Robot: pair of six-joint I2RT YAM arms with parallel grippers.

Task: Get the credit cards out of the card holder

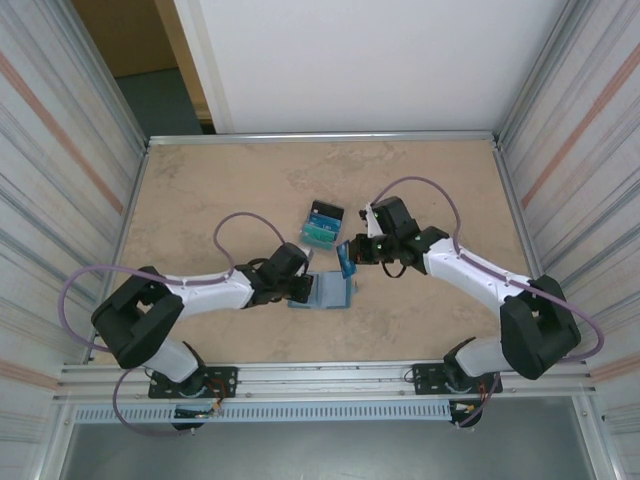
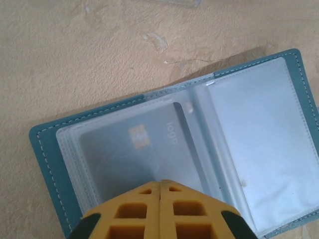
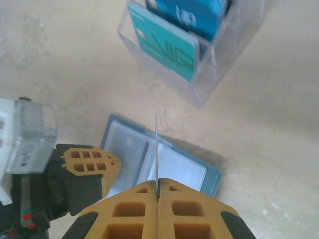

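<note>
Beige marbled worktop (image 1: 420,170) enclosed by ribbed grey side walls (image 1: 50,150) and a white back panel (image 1: 370,60); aluminium rail (image 1: 330,378) along the near edge; even, diffuse light.

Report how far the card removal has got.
Not done yet: teal and blue plastic cards stand in the small clear tray. In hand: the right tool pinches a thin blue card near the open teal bifold card holder, the shut left tool at its edge. Left: a grey chip card in its clear sleeve.
</note>
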